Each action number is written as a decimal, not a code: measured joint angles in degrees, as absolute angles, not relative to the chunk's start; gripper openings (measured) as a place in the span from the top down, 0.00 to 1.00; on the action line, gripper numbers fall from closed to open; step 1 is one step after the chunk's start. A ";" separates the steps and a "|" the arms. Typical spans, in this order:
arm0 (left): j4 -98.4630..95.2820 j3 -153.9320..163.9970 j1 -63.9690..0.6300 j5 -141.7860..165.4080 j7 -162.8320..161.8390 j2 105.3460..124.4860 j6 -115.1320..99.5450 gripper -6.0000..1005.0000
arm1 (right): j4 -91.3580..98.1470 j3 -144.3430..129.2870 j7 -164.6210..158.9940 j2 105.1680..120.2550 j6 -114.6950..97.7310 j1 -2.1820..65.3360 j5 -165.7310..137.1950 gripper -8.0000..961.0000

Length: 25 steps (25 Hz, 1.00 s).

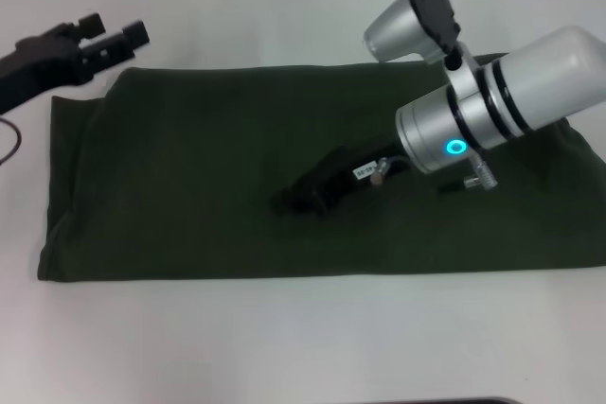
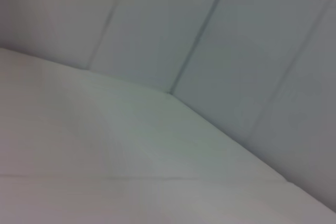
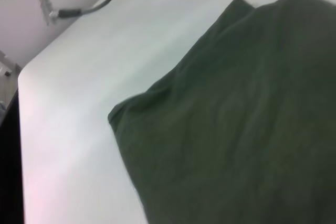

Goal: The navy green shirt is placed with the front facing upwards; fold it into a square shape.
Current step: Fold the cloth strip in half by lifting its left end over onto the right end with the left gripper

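Kid: So where is the right pincer?

Helper: Over the middle of the navy green shirt, low and close to the cloth. It looks dark against the dark shirt, so I cannot tell if its tips are spread or pressed together, or if it touches the cloth.

Kid: And the left pincer?

Helper: It sits at the far left, just off the shirt's far left corner. Its tips are wide apart and hold nothing.

Kid: Where is the shirt?

Helper: It lies flat on the white counter, already folded into a long band from left to right. Only plain green shows on top.

Kid: What could go wrong?

Helper: I think the band must be folded across to make a square. If the right pincer holds only the top layer, the layers under it could stay behind and the fold would open up. If it drags the cloth, the whole shirt could slide and bunch. The left edge is already a bit lumpy, so the sides may not line up.
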<state>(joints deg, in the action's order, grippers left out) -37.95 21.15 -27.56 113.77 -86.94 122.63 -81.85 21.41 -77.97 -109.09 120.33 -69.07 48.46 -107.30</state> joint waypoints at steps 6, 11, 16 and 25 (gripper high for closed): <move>-38.56 22.14 -25.29 114.23 -81.68 122.07 -90.04 0.12 | 27.91 -73.58 -109.61 119.25 -70.09 41.65 -107.30 0.97; -39.36 25.49 -24.12 116.07 -78.48 122.14 -94.96 0.12 | 31.95 -65.49 -109.38 118.37 -72.28 36.62 -107.31 0.97; -39.43 30.24 -24.04 117.67 -78.12 122.83 -96.78 0.12 | 33.86 -58.80 -109.01 117.73 -73.25 33.93 -107.34 0.97; -39.39 39.47 -25.37 121.73 -81.32 123.47 -96.65 0.12 | 34.76 -54.89 -109.04 117.32 -74.67 33.18 -107.38 0.97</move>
<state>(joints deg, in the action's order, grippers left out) -39.39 39.47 -25.37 121.73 -81.32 123.47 -96.65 34.76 -54.89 -109.04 117.32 -74.67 33.18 -107.38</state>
